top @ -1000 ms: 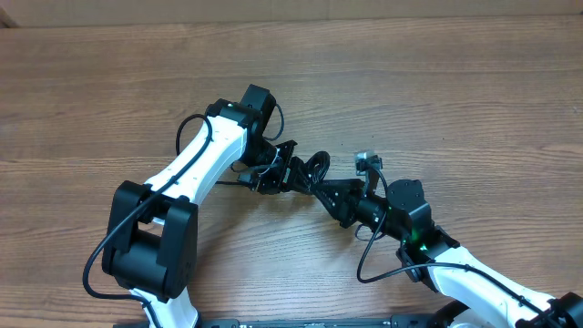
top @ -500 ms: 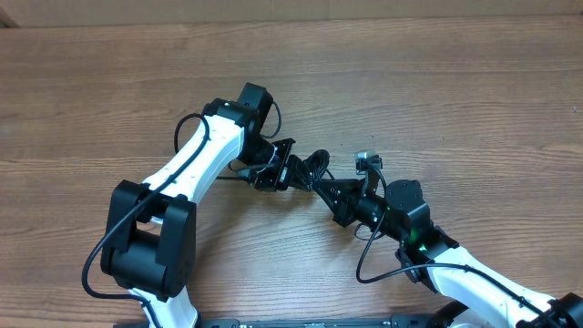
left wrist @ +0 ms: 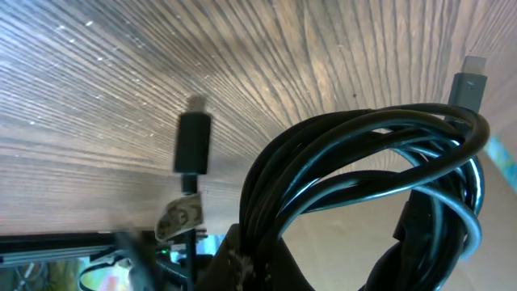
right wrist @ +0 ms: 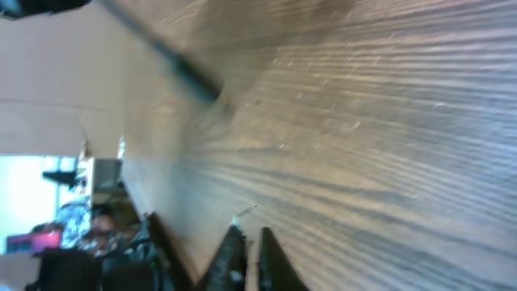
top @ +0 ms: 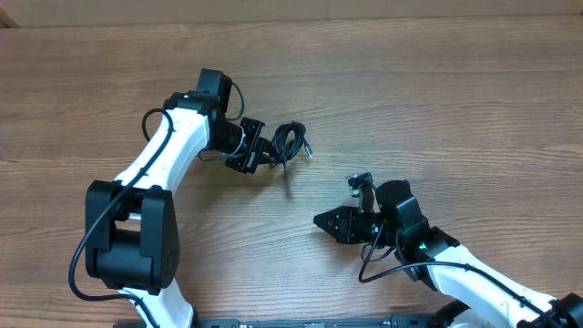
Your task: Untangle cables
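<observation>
Left gripper was clamped on the coiled black cable bundle, left of centre over the wooden table. It looked lifted a bit off the surface. One connector dangled loose beside the loops. Right gripper sat well apart from the bundle, lower right, fingers pretty much pressed together with nothing in them.

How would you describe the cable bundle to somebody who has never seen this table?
From above, find the wooden table and follow the white arm to the left gripper. The black cable bundle is clamped there: glossy loops coiled tightly, with a plug end sticking out. The arms' own wires are single and thin.
</observation>
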Controlling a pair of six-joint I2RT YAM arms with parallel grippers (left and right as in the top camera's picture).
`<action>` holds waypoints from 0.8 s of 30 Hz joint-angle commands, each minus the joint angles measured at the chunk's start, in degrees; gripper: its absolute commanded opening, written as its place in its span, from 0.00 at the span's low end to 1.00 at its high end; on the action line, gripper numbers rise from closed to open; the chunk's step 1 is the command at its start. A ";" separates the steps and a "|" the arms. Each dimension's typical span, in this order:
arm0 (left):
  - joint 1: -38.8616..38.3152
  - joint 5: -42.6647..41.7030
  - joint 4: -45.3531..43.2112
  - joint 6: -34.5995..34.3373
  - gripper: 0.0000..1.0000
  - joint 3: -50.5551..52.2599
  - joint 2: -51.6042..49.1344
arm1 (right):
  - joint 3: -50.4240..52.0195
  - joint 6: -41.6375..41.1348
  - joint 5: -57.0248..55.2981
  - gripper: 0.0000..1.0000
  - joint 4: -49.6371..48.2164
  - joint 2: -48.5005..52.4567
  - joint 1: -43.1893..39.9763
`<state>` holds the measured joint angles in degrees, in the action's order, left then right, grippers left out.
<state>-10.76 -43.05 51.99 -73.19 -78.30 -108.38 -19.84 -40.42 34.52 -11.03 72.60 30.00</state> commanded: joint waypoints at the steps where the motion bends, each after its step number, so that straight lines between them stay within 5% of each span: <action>1: -0.90 -1.38 0.02 2.10 0.04 -0.61 1.66 | -0.02 -0.04 3.56 0.31 -1.86 -0.26 -0.13; 3: -1.29 -1.36 1.33 -0.44 0.04 -0.61 1.66 | -0.02 -0.04 3.56 0.67 -4.76 -0.26 -0.13; 4: -1.40 -1.36 2.29 -2.16 0.04 -0.61 1.66 | -0.02 0.04 3.50 0.75 -6.58 -0.26 -0.13; 8: -1.55 -1.66 7.02 -8.09 0.04 -0.61 1.66 | -0.02 4.83 0.63 0.89 -13.49 -0.26 -0.13; 11: -1.84 -4.76 11.58 -11.15 0.04 -0.61 1.66 | -0.02 4.94 -5.53 0.90 -15.61 -0.24 -0.02; 18: -3.89 -11.04 16.41 -11.30 0.04 -0.61 1.66 | -0.02 9.29 -11.56 0.59 -16.83 0.07 0.00; 24: -5.79 -11.06 16.39 -11.34 0.04 -0.61 1.66 | -0.02 10.56 -14.53 0.53 -17.16 0.20 0.00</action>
<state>-15.84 -51.46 68.14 -83.68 -78.32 -108.36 -19.75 -32.10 22.81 -27.64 72.60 30.00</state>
